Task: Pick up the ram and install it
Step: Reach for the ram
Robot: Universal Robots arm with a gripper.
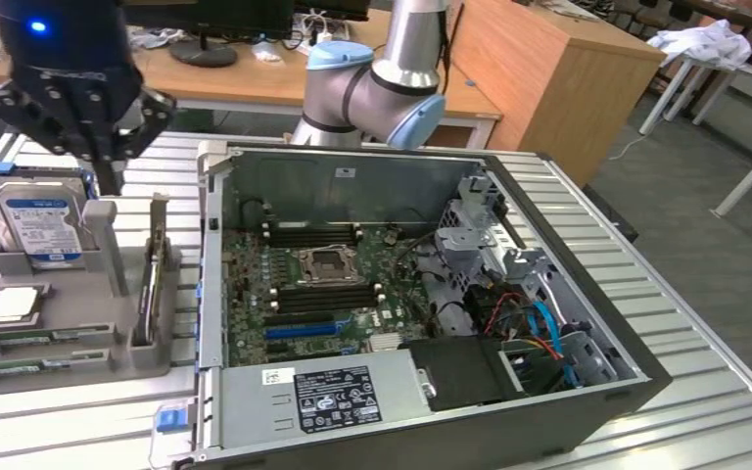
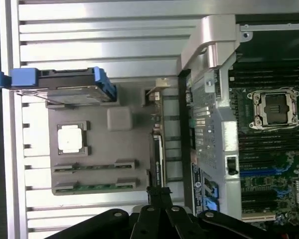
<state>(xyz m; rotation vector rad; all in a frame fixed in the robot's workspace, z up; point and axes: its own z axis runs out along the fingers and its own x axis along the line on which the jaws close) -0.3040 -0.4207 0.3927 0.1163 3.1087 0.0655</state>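
Background: wooden desks (image 1: 546, 69) behind a slatted metal surface (image 1: 689, 323).

Item 1: open computer case (image 1: 350, 157), lying on its side on the surface, towards the exterior view's right. Inside it are a green motherboard (image 1: 310, 284) with an empty processor socket (image 1: 328, 262), blue and red cables (image 1: 546, 328), and a power supply (image 1: 330, 397) with a black label.

Item 2: grey holder (image 1: 102, 323), just beside the case on the exterior view's left. It carries:
- a hard drive (image 1: 39, 220) with a blue-and-white label, standing upright in blue brackets;
- a processor chip (image 1: 11, 305), lying flat in its recess;
- two memory sticks (image 2: 94, 167), standing on their long edges side by side;
- a long thin expansion card standing on its edge in a slot on the side of the holder nearest the case.

Item 3: robot arm (image 1: 383, 83), grey with pale blue joint caps, behind the case.

Item 4: black claw (image 1: 109, 171), clenched with its fingers pressed together and nothing between them. It hangs above the holder, tips pointing down. In the wrist view the claw (image 2: 158, 191) sits in line with one end of the expansion card, apart from it.
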